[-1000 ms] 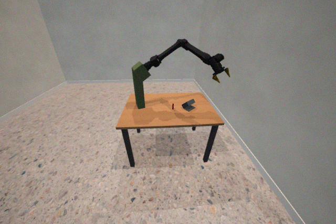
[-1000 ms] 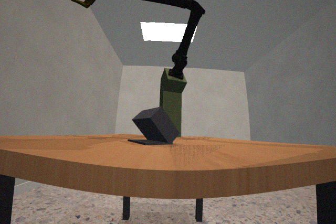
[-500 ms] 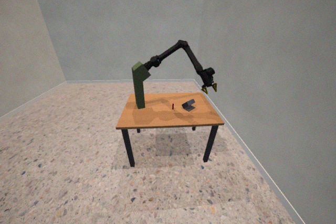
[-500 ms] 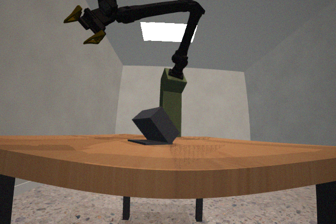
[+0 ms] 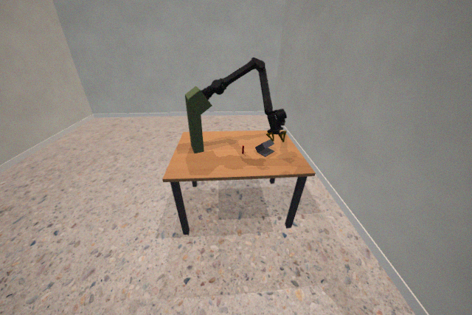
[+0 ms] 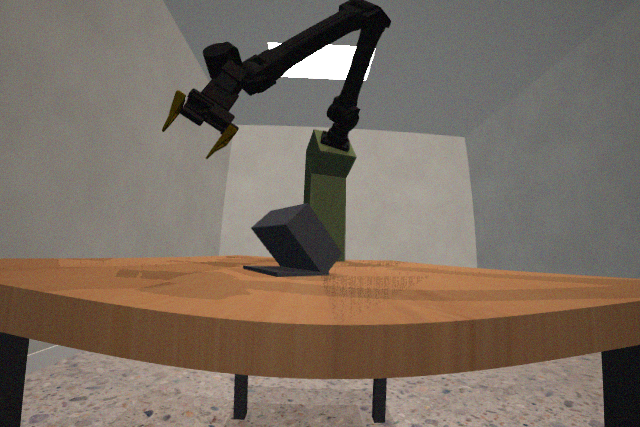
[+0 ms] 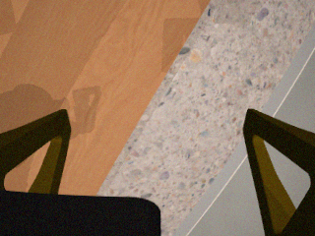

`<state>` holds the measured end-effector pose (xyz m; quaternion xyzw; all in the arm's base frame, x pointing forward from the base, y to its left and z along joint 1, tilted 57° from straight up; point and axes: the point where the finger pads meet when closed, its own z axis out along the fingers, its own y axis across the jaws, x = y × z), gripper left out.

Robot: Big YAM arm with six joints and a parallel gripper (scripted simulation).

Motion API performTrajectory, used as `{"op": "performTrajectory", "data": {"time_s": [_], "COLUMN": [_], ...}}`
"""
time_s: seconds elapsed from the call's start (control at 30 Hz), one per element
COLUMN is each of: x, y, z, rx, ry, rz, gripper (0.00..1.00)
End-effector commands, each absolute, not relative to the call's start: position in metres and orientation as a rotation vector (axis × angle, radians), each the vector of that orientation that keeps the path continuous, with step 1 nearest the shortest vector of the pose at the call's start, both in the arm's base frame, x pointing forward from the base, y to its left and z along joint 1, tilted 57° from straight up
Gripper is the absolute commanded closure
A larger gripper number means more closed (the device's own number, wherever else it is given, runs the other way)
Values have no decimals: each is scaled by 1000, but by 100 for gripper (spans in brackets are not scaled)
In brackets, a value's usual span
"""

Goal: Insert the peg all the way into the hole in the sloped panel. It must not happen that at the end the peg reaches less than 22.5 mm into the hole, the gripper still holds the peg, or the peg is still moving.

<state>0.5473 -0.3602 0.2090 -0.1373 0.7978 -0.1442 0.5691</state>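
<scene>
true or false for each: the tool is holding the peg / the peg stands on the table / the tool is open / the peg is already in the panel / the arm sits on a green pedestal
1. The tool is holding the peg. False: it is open and holds nothing.
2. The peg stands on the table. True.
3. The tool is open. True.
4. The peg is already in the sloped panel. False: it stands apart from the panel, between it and the pedestal.
5. The arm sits on a green pedestal. True.

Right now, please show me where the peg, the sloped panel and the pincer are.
peg [image 5: 243, 149]: top view, middle of the red shaft.
sloped panel [image 6: 305, 246]: exterior view, its dark side face.
pincer [image 6: 199, 126]: exterior view, midway between the yellow fingertips, open.
</scene>
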Motion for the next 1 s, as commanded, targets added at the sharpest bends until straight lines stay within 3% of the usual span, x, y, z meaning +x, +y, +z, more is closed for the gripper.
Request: {"op": "performTrajectory", "data": {"time_s": [0.0, 0.3, 0.97], "x": [550, 545, 489], "y": [-332, -249, -122], "z": [193, 113, 19], "rx": [-307, -307, -316], "ry": [1880, 1977, 2123], "rz": [-281, -115, 108], "gripper": [0, 0, 0]}}
